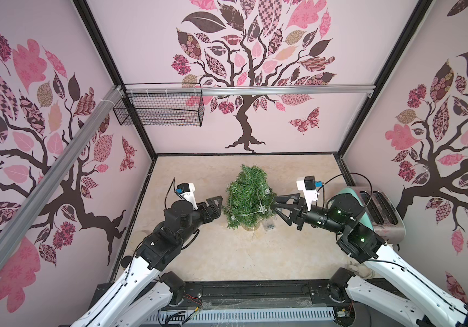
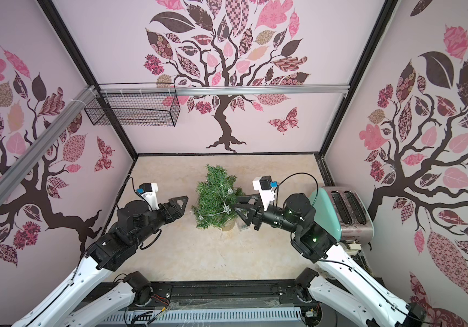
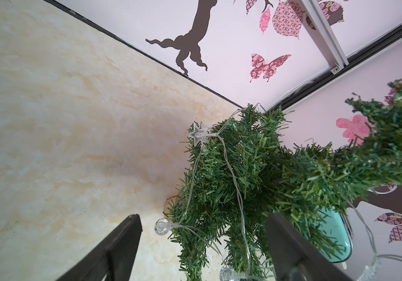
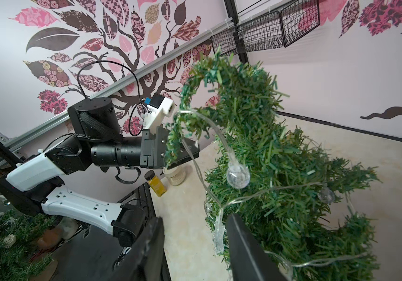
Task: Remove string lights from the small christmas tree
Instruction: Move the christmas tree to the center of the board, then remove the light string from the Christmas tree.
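The small christmas tree [image 1: 246, 195] [image 2: 215, 195] stands on its log base mid-table in both top views. The string lights [image 1: 261, 209] [image 2: 226, 209], thin wire with clear bulbs and silver stars, wind around it. Their clear battery box [image 1: 269, 226] lies by the base. My left gripper [image 1: 218, 206] [image 3: 203, 219] is open at the tree's left side, with nothing between its fingers. My right gripper [image 1: 275, 205] [image 4: 196, 219] is at the tree's right edge, jaws narrowed but apart. A star [image 4: 219, 233] on the strand hangs between them, close to one finger.
A teal toaster [image 1: 374, 209] [image 2: 340, 211] stands at the right wall behind my right arm. A black wire basket [image 1: 159, 109] hangs on the back-left rail. Two small jars [image 4: 157, 182] stand near the table's left edge under my left arm.
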Robot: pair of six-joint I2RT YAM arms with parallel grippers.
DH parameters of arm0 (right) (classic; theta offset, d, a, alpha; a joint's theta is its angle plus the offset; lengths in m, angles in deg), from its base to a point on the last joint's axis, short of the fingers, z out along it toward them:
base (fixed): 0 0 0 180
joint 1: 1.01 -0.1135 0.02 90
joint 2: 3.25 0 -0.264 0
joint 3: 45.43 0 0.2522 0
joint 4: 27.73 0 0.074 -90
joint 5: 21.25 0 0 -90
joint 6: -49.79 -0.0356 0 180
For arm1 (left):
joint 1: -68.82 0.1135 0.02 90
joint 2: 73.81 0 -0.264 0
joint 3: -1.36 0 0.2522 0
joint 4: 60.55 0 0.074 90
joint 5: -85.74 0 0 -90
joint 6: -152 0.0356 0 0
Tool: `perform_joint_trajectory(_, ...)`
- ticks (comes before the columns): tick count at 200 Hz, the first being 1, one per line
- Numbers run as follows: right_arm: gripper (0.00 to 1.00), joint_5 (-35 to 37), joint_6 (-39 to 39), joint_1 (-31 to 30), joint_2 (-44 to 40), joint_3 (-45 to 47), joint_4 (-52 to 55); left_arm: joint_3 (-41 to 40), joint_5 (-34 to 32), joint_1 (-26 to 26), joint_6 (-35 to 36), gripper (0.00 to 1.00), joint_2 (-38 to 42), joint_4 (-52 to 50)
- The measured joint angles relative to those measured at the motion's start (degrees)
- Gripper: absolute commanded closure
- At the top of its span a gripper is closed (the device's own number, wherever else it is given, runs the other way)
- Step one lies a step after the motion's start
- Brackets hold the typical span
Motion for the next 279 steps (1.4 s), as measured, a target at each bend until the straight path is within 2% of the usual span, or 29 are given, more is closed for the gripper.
perform_joint_trajectory(62,0.51,5.4,5.3,-0.2,5.7,-8.0,3.1,0.1,0.0,0.0,0.1,0.14,-0.6,0.0)
perform_joint_trajectory(88,0.48,6.4,6.6,-0.2,8.7,-8.2,3.8,0.1,0.0,0.0,0.3,0.14,-0.6,0.0)
perform_joint_trajectory(170,0.49,7.8,9.1,-0.2,11.8,-10.7,3.7,0.2,-0.2,0.0,1.1,0.13,-0.7,0.0)
perform_joint_trajectory(214,0.68,7.1,9.8,-0.2,11.9,-11.6,3.4,0.2,-0.3,0.0,1.3,0.13,-0.7,0.0)
perform_joint_trajectory(279,0.86,7.1,9.9,-0.2,10.3,-11.6,4.0,0.2,-0.7,0.0,1.3,0.13,-0.7,0.0)
